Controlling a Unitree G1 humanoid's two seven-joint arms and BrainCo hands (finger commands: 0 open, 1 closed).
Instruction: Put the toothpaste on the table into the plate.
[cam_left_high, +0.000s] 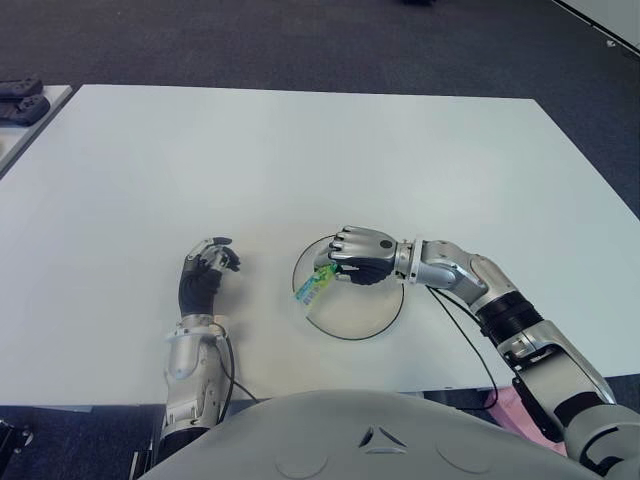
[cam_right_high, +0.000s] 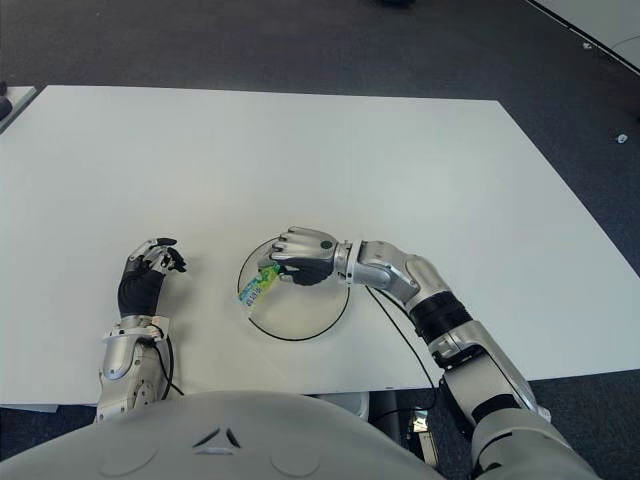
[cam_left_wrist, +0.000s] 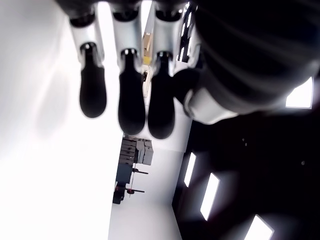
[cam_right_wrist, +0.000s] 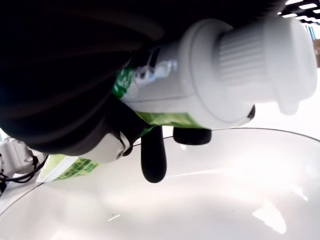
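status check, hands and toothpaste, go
Right hand shut on toothpaste, over the plate, left part. Left hand idle, left of plate, holding nothing. Nothing in the way.

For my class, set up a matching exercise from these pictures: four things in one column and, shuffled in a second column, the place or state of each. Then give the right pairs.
Things:
1. toothpaste
2. plate
3. left hand
4. right hand

Places or states:
A. clear, round, on the white table
B. holds nothing, showing left of the plate
C. green tube, white cap, gripped above the plate's left rim
D. closed around the tube, over the plate

Pairs: 1-C, 2-A, 3-B, 4-D
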